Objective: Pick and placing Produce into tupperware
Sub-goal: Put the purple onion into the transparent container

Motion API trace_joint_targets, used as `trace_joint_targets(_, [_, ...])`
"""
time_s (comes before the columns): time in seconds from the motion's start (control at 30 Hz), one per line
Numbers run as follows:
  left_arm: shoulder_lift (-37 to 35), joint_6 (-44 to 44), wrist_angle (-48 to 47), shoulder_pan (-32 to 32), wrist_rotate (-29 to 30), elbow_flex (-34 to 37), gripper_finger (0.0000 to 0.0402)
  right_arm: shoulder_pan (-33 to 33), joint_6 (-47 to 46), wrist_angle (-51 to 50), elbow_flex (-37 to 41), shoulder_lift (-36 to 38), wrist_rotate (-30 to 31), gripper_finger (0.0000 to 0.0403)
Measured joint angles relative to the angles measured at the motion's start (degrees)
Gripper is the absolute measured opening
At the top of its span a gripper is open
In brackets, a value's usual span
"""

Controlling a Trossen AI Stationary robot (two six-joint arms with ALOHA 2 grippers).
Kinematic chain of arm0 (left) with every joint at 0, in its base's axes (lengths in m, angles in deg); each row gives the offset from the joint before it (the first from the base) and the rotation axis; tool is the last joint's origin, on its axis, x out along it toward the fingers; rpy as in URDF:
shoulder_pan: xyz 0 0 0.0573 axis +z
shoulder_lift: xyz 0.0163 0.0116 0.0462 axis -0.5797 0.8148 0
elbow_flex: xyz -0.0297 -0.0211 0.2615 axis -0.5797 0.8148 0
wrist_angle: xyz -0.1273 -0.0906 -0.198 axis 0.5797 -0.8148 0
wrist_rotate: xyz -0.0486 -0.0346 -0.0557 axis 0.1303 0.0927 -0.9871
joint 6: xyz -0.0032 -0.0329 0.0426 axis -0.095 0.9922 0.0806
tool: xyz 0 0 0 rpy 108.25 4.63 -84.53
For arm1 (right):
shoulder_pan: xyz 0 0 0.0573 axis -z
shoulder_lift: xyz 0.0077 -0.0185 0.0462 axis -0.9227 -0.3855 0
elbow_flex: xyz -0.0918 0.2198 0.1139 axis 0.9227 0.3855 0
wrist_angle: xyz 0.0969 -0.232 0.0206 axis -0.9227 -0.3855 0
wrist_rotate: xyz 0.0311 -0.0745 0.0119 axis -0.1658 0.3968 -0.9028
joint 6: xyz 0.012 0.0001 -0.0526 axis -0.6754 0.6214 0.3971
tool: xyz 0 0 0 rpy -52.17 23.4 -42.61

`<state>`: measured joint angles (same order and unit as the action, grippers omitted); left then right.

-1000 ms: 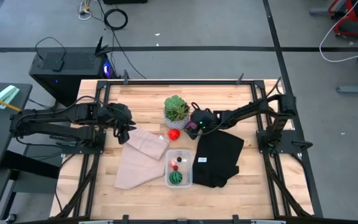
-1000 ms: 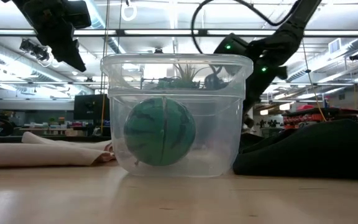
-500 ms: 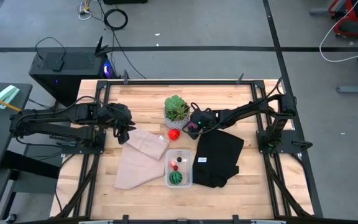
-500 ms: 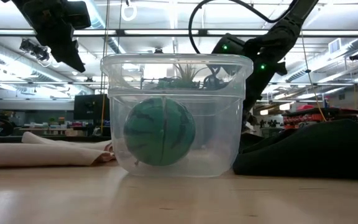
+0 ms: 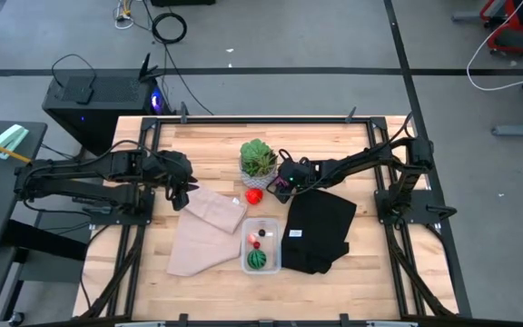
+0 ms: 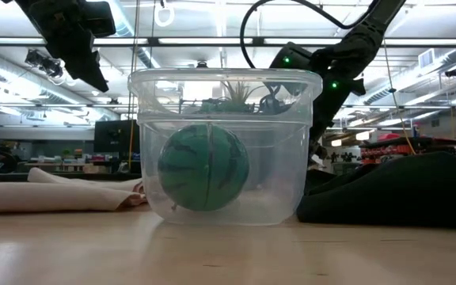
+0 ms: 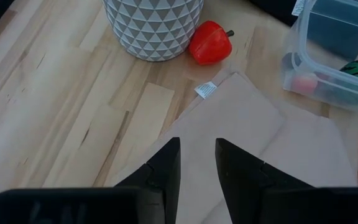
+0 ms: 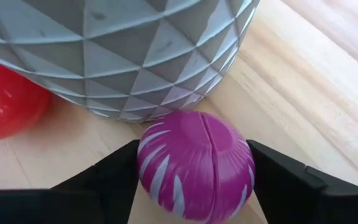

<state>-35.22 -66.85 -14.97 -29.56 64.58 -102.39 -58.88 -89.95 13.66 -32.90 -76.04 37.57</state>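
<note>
A wooden table (image 5: 198, 282) stands on a grey workshop floor, with lit benches far behind. The right gripper (image 8: 194, 171) is low by the plant pot (image 8: 117, 56), its fingers (image 8: 114, 180) touching both flanks of the magenta striped ball (image 8: 194, 165); round as it is, no long axis shows, and its seam runs away from the fingers toward the pot. A red piece (image 8: 5, 102) lies just past it, cut off by the frame. The tupperware (image 5: 261, 245), long side running toward the plant, sits beside the black cloth (image 5: 320, 227), holding the green striped ball (image 6: 203, 167); smaller pieces inside are hard to make out. The left gripper (image 7: 196, 165) hangs above the tan cloth (image 7: 253, 137), fingers slightly apart, empty.
</note>
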Motion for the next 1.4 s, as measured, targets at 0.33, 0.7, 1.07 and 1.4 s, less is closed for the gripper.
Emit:
trace_joint_targets(0.33, [0.0,0.0,-0.02,0.0,0.02,0.0,0.0107,0.0,-0.04,-0.19,0.0,0.01,-0.01,0.0276])
trace_joint_targets(0.7, [0.0,-0.02,-0.07,0.0,0.02,0.0,0.0107,0.0,-1.06,-1.91,0.06,0.74,-0.07,0.027])
trace_joint_targets(1.07, [0.02,-0.2,-0.09,0.0,0.01,0.0,0.0107,-1.43,-0.96,-16.38,0.13,12.27,0.78,0.0272])
trace_joint_targets(1.4, [0.02,-0.2,0.01,0.01,0.02,0.0,0.0107,-11.27,-9.15,-24.62,0.11,32.92,0.34,0.027])
